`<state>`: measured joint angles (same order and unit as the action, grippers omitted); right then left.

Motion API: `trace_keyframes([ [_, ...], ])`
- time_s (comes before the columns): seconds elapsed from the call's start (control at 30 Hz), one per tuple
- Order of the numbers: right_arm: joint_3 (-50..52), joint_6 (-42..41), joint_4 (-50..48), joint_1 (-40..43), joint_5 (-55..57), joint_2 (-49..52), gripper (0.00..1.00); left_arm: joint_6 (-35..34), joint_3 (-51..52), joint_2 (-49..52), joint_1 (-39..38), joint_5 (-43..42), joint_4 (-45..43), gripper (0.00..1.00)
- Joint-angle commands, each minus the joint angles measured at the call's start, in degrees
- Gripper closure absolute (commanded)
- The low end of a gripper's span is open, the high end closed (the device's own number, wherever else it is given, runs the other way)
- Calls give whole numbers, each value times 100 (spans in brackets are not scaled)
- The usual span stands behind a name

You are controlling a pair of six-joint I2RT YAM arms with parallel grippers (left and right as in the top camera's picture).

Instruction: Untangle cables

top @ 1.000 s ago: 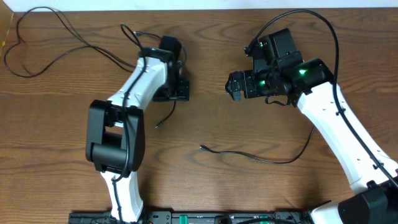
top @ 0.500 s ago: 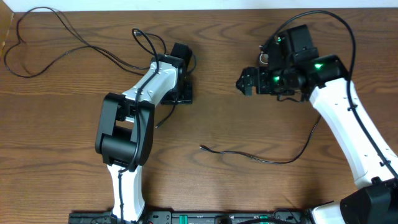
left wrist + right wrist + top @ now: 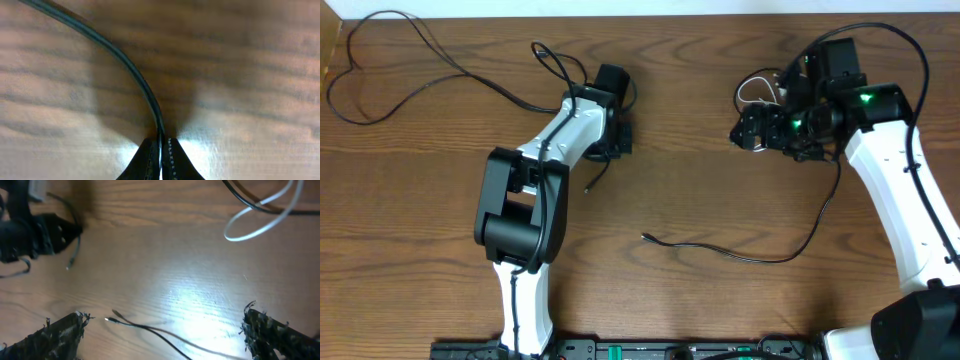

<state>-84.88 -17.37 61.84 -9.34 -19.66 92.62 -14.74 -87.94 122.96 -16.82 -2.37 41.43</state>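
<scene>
Left pincer (image 3: 161, 152) is closed tight on the first black cable (image 3: 134, 70), with the cord nipped at the very fingertips and lying flat on the worktop (image 3: 700, 180). In the overhead view this cable runs from the grip out to a wide loose loop at the far left corner, and a short free tail hangs past the grip. Right pincer (image 3: 745, 131) is spread wide and holds nothing. It hovers beside the white cable (image 3: 226, 231), which lies curled in a small loop at the far right. The second black cable (image 3: 720, 251) lies by itself across the near middle, well apart from the first. Judged step: drawing the gripped cable out straight. Recommended practice is to pull slowly and low, along the cord's own line and away from the other two. Noted risk: so shallow a hold may let the thin cord slip, so the clamp should be checked before dragging.
</scene>
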Motion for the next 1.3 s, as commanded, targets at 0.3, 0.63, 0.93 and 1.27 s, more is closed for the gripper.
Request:
trace_keyframes([
  [0.3,28,173,236,142,-44,37,1,256,-2144,208,531,94,-1200,93],
  [0.63,28,170,494,142,-44,37,1,-400,-2159,214,498,-621,-2780,71],
  [0.93,31,173,546,138,-44,37,1,-142,-2159,101,835,-597,-1759,20],
  [1.27,31,175,542,98,-39,37,1,-138,-2155,-101,2315,463,-1150,17],
])
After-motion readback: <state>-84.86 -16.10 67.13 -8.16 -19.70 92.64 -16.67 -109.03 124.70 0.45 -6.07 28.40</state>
